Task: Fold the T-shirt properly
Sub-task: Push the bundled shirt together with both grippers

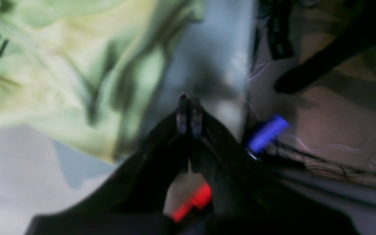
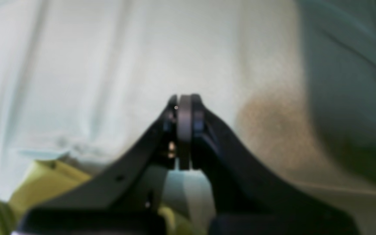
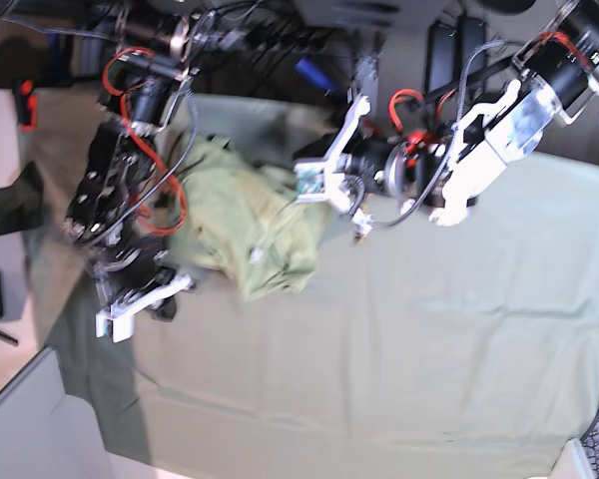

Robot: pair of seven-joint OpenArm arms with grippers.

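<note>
The left tool (image 1: pixel 188 109) is seen with its fingers pressed together and nothing between them, above the grey-green table cloth (image 1: pixel 204 49). The right tool (image 2: pixel 184 107) is also closed, over pale cloth. The T-shirt (image 3: pixel 245 225) is crumpled in a heap on the bench (image 3: pixel 429 359), between the two arms, and its white tag (image 3: pixel 257 256) is visible near its lower edge.

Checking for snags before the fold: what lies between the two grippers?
In the base view, the crumpled T-shirt fills the stretch between the right gripper and the left gripper, lying on the table cloth.
</note>
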